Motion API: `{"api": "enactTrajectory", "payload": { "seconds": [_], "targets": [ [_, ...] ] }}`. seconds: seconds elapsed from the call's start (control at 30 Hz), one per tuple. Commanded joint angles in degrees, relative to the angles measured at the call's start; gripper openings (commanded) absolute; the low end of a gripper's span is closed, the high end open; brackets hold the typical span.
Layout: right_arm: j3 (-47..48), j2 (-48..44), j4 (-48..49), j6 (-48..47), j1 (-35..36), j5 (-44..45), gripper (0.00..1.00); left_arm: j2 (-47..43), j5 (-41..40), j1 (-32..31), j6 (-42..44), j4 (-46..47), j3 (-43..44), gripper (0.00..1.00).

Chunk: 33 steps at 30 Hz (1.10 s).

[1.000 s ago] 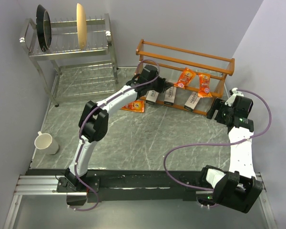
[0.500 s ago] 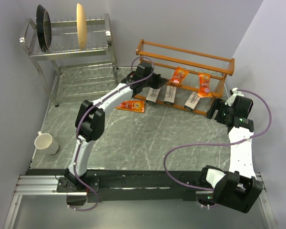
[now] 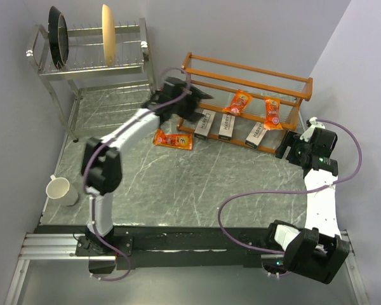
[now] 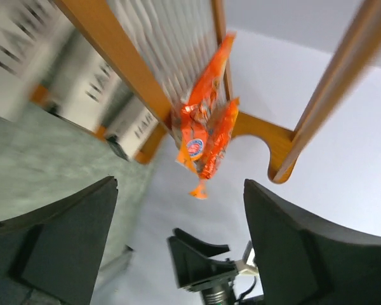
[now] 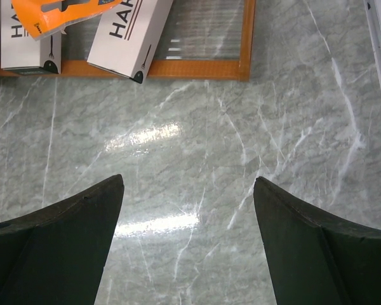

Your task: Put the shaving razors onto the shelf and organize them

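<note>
The shelf (image 3: 247,81) stands at the back of the table. Three grey razor boxes (image 3: 226,128) lie on its lowest tier. Two orange razor packs (image 3: 238,102) (image 3: 272,112) lean on the middle rails, and a third orange pack (image 3: 173,139) lies flat on the table by the shelf's left end. My left gripper (image 3: 197,105) hovers at that left end, open and empty; its wrist view looks along the rails at the orange packs (image 4: 206,127) beyond the gripper (image 4: 181,190). My right gripper (image 3: 284,151) is open over bare table by the shelf's right corner (image 5: 203,68), gripper (image 5: 187,181) empty.
A steel wire dish rack (image 3: 108,63) holding a dark pan and a plate stands at the back left. A white mug (image 3: 58,189) sits near the left edge. Walls close in on both sides.
My left gripper has opened, let go of an orange pack on the shelf's middle rails and drawn back to the left. The right arm has stayed still.
</note>
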Motion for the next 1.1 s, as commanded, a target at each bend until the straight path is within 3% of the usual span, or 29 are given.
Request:
{"api": "enactTrajectory", "payload": {
  "seconds": [0.0, 0.03, 0.07, 0.1, 0.13, 0.17, 0.23, 0.27, 0.47, 0.5, 0.57, 0.67, 0.77, 0.93, 1.07],
  "targets": [
    [0.13, -0.21, 1.99, -0.13, -0.51, -0.72, 0.9, -11.75, 4.24, 5.95, 24.29, 1.33, -9.3, 0.94],
    [0.13, -0.03, 2.08, -0.22, -0.51, -0.9, 0.9, -12.99, 5.56, 7.95, 28.03, 2.75, -14.99, 1.0],
    [0.3, 0.06, 1.99, -0.48, -0.51, -1.25, 0.9, -14.4, 12.53, 8.93, 32.59, 9.11, -17.83, 0.99],
    [0.74, 0.23, 1.99, -1.61, -0.51, -2.39, 0.9, -14.58, 15.56, 9.72, 46.13, 10.13, -19.42, 1.0],
    [0.83, 0.06, 1.9, -2.32, -0.51, -3.01, 0.9, -14.76, 15.67, 10.08, 53.22, 7.88, -19.61, 0.99],
    [0.92, -0.11, 1.73, -4.33, -0.51, -3.45, 0.9, -15.11, 17.42, 9.82, 69.3, 7.42, -20.57, 0.99],
    [0.92, -0.38, 1.64, -5.4, -0.51, -4.24, 0.91, -15.64, 20.33, 9.73, 81.62, 5.14, -22.5, 1.0],
    [0.83, -0.47, 1.47, -5.84, -0.51, -4.42, 0.91, -15.55, 20.68, 9.73, 94.21, 2.87, -22.95, 0.99],
    [0.13, -1.61, 1.38, -5.23, -0.51, -6.52, 0.91, -6.35, 24.37, 11.84, 135.47, -17.6, -9.97, 1.0],
    [0.21, -1.7, 1.29, -5.31, -0.43, -6.53, 0.91, -4.41, 25.16, 12.28, 140.34, -25.98, -7.25, 1.0],
    [0.3, -2.05, 1.03, -5.75, -0.43, -6.7, 0.91, 1.72, 25.0, 13.25, 148.95, -32.1, 1.63, 0.99],
    [0.39, -2.31, 0.85, -6.19, -0.51, -6.97, 0.91, 8.76, 21.66, 13.34, 158.89, -44.67, 11.92, 0.99],
    [0.04, -2.58, 0.94, -6.11, -0.51, -7.41, 0.91, 11.77, 16.48, 12.2, 162.87, -48.3, 15.28, 0.99],
    [-0.49, -2.31, 1.29, -6.1, -0.43, -7.85, 0.91, 8.01, 9.89, 9.3, 163.59, -37.51, 2.11, 1.0],
    [-0.4, -1.87, 1.2, -6.37, -0.51, -7.94, 0.91, 9.49, 7.25, 8.24, 160.09, -34.59, 1.39, 0.99]
  ]
}}
